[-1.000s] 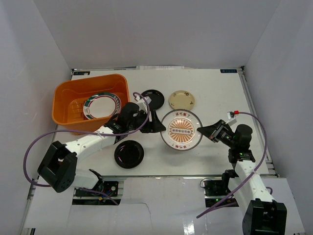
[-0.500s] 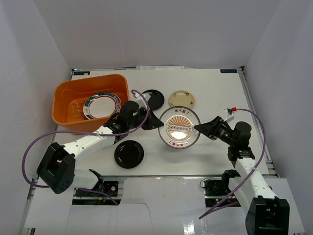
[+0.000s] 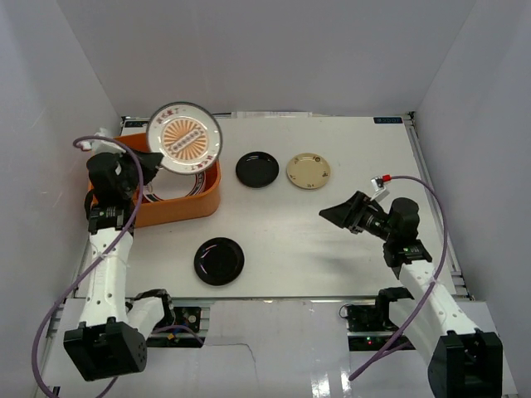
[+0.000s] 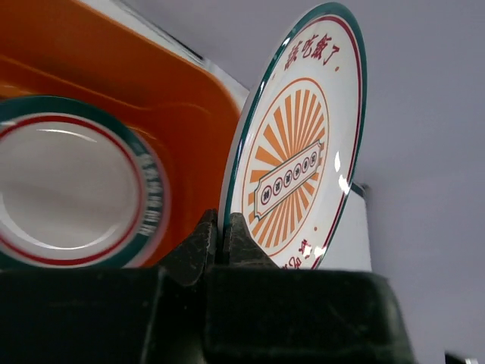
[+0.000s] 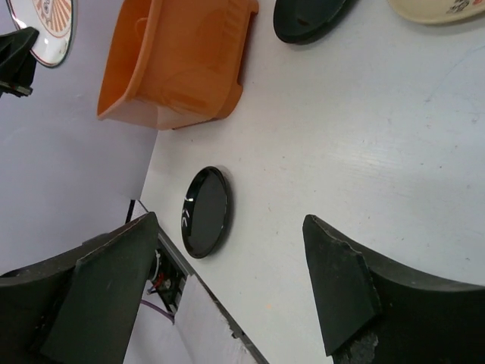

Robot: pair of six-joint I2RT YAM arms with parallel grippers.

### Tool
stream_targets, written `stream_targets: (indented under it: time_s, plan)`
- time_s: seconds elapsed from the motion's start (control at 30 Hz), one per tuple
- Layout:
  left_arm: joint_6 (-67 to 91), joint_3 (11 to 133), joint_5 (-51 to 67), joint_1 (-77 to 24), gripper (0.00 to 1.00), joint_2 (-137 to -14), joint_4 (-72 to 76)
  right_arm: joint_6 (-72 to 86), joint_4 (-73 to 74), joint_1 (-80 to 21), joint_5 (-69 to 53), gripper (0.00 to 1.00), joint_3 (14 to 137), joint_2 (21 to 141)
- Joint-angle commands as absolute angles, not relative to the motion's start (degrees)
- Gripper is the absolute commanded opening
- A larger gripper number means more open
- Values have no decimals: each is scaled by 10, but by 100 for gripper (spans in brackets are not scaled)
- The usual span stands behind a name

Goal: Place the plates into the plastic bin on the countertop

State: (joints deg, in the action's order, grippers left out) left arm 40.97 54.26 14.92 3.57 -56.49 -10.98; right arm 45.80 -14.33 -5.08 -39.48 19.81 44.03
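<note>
My left gripper (image 3: 154, 159) (image 4: 222, 229) is shut on the lower rim of the white plate with the orange sunburst (image 3: 184, 138) (image 4: 301, 144). It holds the plate tilted up on edge above the orange plastic bin (image 3: 209, 196) (image 4: 182, 106). A white plate with a green-red rim (image 4: 68, 189) lies inside the bin. My right gripper (image 3: 340, 214) (image 5: 229, 226) hangs open over the countertop (image 3: 332, 257) with nothing between its fingers. Two black plates (image 3: 219, 261) (image 3: 257, 169) and a cream plate (image 3: 308, 171) lie on the countertop.
White walls enclose the countertop on three sides. The bin stands in the far left corner, close to the left wall. In the right wrist view the near black plate (image 5: 206, 212) lies close to the table's front edge.
My left arm has swung the sunburst plate from the table's middle up and left over the bin. My right gripper has let go of the plate and opened, staying about where it was.
</note>
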Motion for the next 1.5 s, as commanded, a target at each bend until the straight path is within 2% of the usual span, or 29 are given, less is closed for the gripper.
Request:
stream_targets:
  time_s: [0.0, 0.23, 0.43, 0.47, 0.57, 0.6, 0.67, 0.7, 0.77, 0.8, 0.83, 1.03, 1.07, 1.17, 1.3, 1.37, 1.47]
  plan:
    - [413, 516, 146, 126, 0, -548, -154, 412, -118, -105, -352, 82, 224, 469]
    - [429, 454, 111, 187, 0, -595, -122, 368, -107, -301, -204, 80, 285, 585]
    - [425, 453, 92, 194, 0, -650, -110, 360, -139, -445, -135, 82, 344, 755]
    - [421, 454, 96, 194, 3, -658, -114, 365, -146, -472, -132, 82, 360, 775]
    - [412, 452, 91, 194, 18, -672, -113, 385, -184, -518, -128, 82, 386, 852]
    - [407, 451, 90, 194, 32, -672, -113, 392, -193, -528, -125, 80, 393, 871]
    - [404, 446, 91, 194, 52, -664, -110, 414, -222, -560, -119, 77, 406, 922]
    - [401, 446, 93, 194, 70, -659, -107, 422, -230, -569, -113, 74, 421, 939]
    - [397, 446, 99, 194, 83, -646, -107, 451, -259, -590, -111, 70, 431, 982]
    - [395, 449, 106, 194, 94, -642, -109, 463, -270, -594, -106, 66, 437, 996]
    - [394, 452, 110, 194, 98, -633, -110, 474, -280, -599, -106, 64, 439, 1020]
    - [388, 458, 192, 177, 98, -586, -114, 553, -366, -606, -101, 43, 432, 1082]
    - [382, 462, 198, 170, 98, -570, -119, 559, -377, -605, -98, 31, 429, 1085]
    - [356, 474, 222, 136, 98, -533, -142, 572, -386, -605, -66, 10, 408, 1069]
    - [322, 476, 274, 80, 97, -482, -178, 549, -388, -594, -38, 8, 353, 956]
    - [309, 469, 329, 49, 93, -463, -190, 527, -387, -581, -51, 8, 313, 899]
    - [288, 466, 389, 24, 90, -441, -223, 508, -363, -529, -87, 8, 275, 750]
